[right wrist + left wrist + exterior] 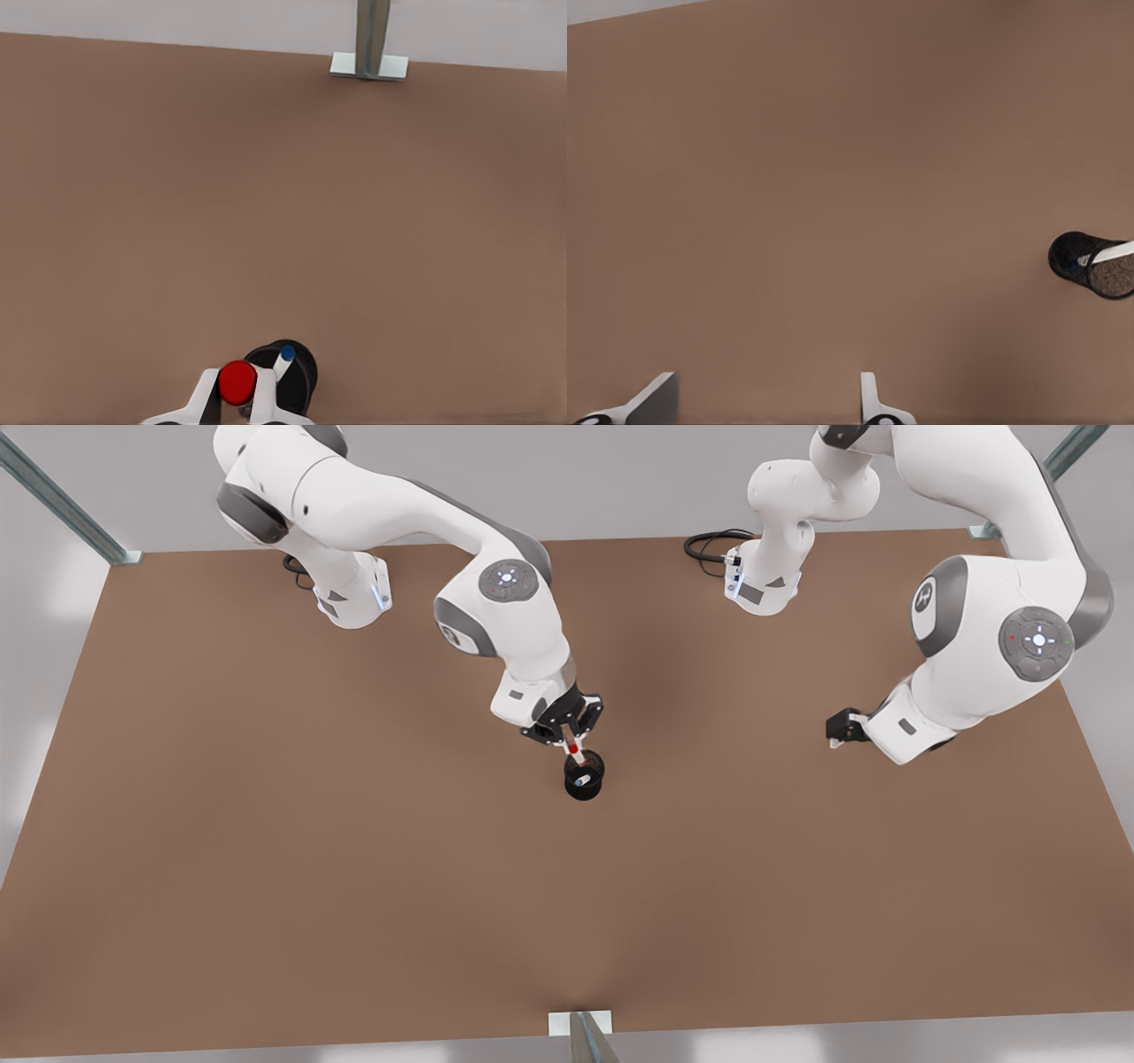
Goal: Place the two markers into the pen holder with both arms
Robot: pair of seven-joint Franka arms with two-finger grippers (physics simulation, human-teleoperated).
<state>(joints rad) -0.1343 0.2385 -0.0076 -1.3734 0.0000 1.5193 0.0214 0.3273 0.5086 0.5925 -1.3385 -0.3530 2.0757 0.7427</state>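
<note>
The blue-capped marker (285, 356) was already seated in the pen holder (584, 775), which stood near the centre of the brown table (266, 824). The red-capped marker (236, 382) was held clamped in the right gripper (572, 746), directly above the holder's mouth, at its 11 o'clock in the front view; release was judged to be the one step left. The left gripper (766, 398) was parked with fingers apart, well off at the holder's 3 o'clock in the front view, waiting. The table was bare; grey walls and metal frame posts (372, 35) were noted at its edges.
</note>
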